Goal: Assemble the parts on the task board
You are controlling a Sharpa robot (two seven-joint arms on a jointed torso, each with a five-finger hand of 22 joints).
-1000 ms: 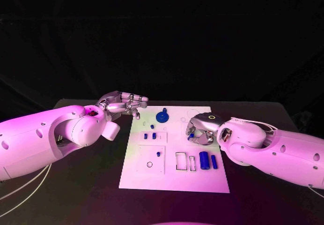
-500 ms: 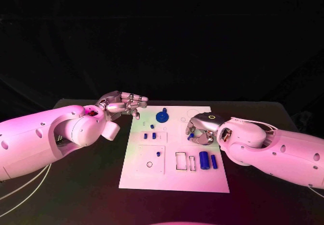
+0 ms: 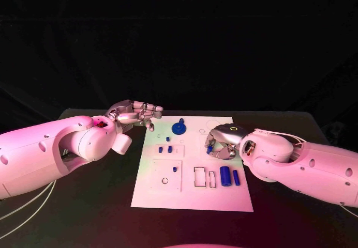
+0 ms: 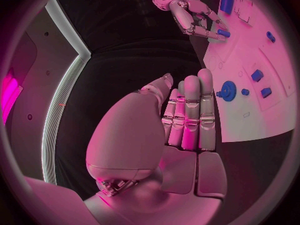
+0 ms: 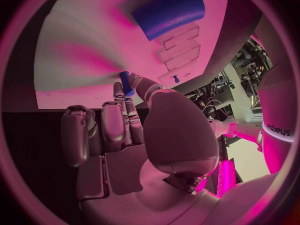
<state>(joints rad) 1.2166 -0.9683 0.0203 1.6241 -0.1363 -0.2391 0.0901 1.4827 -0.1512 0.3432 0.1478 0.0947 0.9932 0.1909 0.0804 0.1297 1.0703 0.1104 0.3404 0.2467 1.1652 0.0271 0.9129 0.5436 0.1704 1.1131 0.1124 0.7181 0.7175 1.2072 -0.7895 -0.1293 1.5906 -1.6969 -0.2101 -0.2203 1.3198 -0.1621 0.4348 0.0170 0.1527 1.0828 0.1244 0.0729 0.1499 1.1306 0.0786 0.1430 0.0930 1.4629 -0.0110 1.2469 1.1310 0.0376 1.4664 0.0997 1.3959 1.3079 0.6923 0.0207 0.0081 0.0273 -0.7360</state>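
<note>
The white task board (image 3: 192,194) lies in the middle of the black table. My right hand (image 3: 222,142) hovers over the board's right side and pinches a small blue peg (image 3: 209,150) between thumb and finger; the same peg (image 5: 127,83) appears in the right wrist view. My left hand (image 3: 138,114) hangs over the table beside the board's far left corner, fingers stretched out side by side (image 4: 190,112), holding nothing. A blue gear (image 3: 179,127) stands at the far end of the board, just right of the left hand.
Two small blue pegs (image 3: 165,150) stand in the board's left part, with another small peg (image 3: 175,169) nearer to me. A thick blue cylinder (image 3: 224,176) and a slimmer one (image 3: 236,178) lie beside rectangular recesses (image 3: 200,177). Black table surrounds the board.
</note>
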